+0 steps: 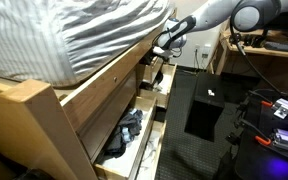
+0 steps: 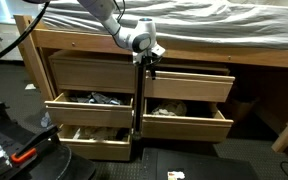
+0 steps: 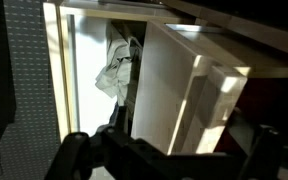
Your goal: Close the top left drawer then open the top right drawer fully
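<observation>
Pine top left drawer [image 2: 89,72]: front looks flush, step judged done; top right drawer [image 2: 189,86]: partly out, your end effector [image 2: 149,66] at its left corner, fingers apparently spread, empty; next, hook and pull fully.

A pine bed frame [image 2: 184,45] spans the room, and a grey-and-white striped duvet [image 2: 224,18] lies rumpled on top of it. Under the bed the floor [image 2: 209,160] is dark. In an exterior view a black textured mat [image 1: 184,150] lies beside the bed, and a pale wall [image 1: 196,52] stands beyond its far end.
</observation>
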`<state>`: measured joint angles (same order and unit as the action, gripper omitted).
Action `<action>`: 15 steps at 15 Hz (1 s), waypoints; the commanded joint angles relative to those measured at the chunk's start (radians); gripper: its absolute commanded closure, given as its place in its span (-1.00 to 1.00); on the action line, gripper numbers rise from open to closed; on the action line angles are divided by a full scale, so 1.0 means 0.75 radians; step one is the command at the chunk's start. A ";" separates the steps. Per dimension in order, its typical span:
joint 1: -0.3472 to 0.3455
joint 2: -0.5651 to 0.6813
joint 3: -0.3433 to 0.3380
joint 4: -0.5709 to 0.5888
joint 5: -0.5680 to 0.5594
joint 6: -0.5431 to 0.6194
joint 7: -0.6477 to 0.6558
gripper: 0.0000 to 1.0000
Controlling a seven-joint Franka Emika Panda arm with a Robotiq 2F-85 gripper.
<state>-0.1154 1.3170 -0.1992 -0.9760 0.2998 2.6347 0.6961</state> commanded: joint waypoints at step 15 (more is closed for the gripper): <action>0.206 -0.012 -0.420 -0.014 -0.106 -0.075 0.255 -1.00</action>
<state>0.0390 1.3078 -0.5143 -0.9864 0.2205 2.5788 0.8875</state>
